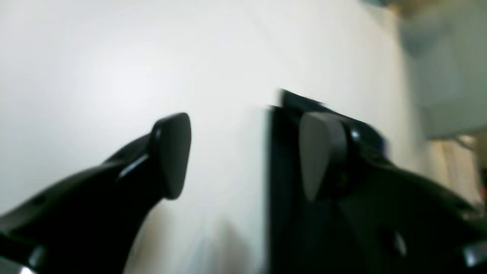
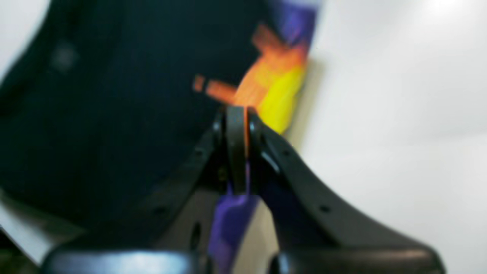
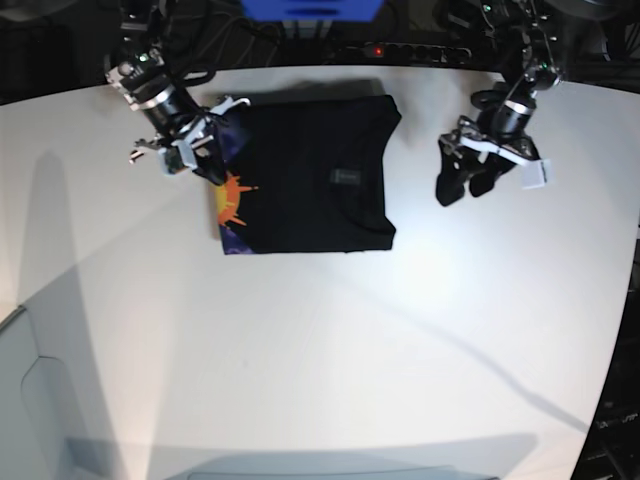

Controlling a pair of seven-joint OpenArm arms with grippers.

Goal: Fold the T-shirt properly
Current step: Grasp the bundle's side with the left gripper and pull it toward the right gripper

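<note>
I see the T-shirt [image 3: 305,175] lying folded into a dark rectangle at the far middle of the white table [image 3: 320,350], sun print showing along its left edge (no container anywhere in view for me to report on). My right gripper [image 2: 239,125] is shut and empty, well above that printed left edge, its arm reaching in from the far left. My left gripper [image 3: 468,182] hangs spread apart and holding nothing just right of the shirt, angled down toward the table.
</note>
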